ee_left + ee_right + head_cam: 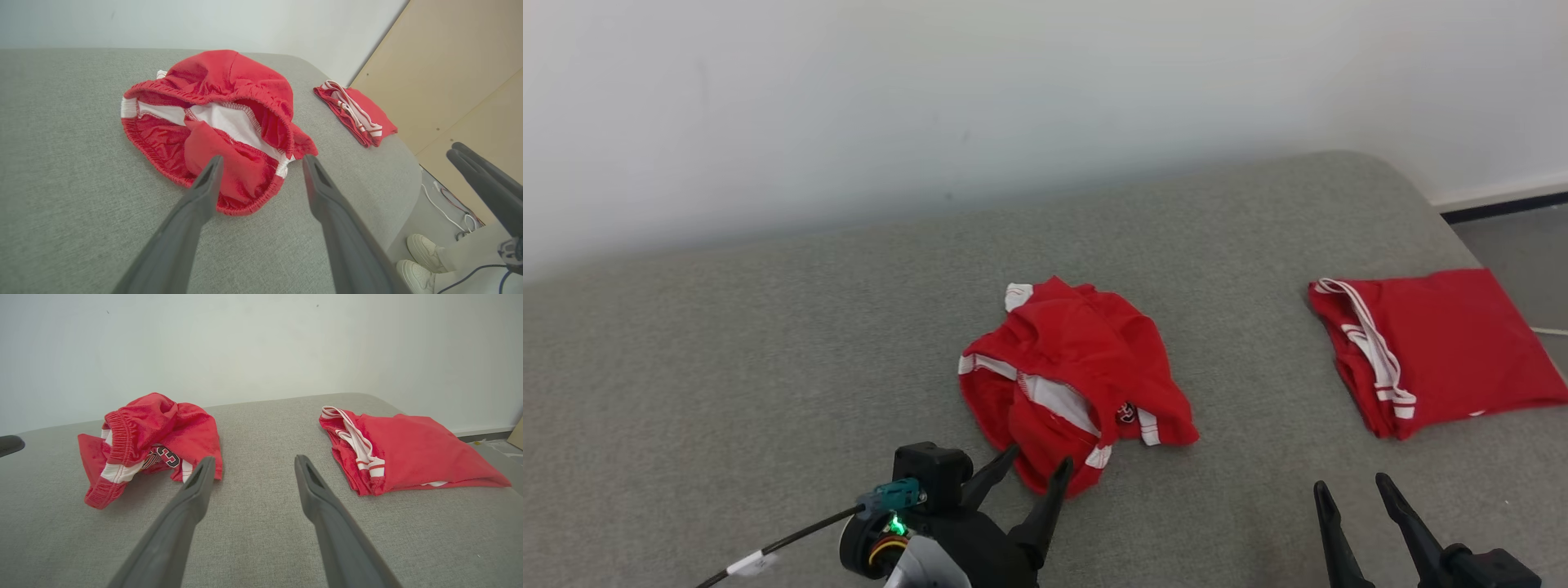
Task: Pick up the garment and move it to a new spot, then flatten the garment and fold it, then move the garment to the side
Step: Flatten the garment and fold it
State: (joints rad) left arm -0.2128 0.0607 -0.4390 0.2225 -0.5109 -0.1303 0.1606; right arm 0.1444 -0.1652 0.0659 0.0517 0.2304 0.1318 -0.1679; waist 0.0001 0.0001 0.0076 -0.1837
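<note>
As the left tool [1038,456] hangs spread wide and empty, the crumpled red garment [1086,351] lies just beyond its tips. Closing on the thick near hem [241,210] should lift everything together.

This looks like a bare test room dressed up as a bedroom, not a lived-in home. A broad padded platform covered in grey woven fabric [768,367], rounded at its corner like a mattress, stands against a plain white wall [849,98] with a dark skirting strip [1503,206]. Beside it rise unpainted pale wooden panels [457,61]. Loose white and dark cables [438,207] trail over the grey floor [1523,245], near a person's white shoes [423,249]. The homely touch is laundry: a crumpled red garment with white trim [1078,367] and a folded red garment with white stripes [1445,351].
</note>
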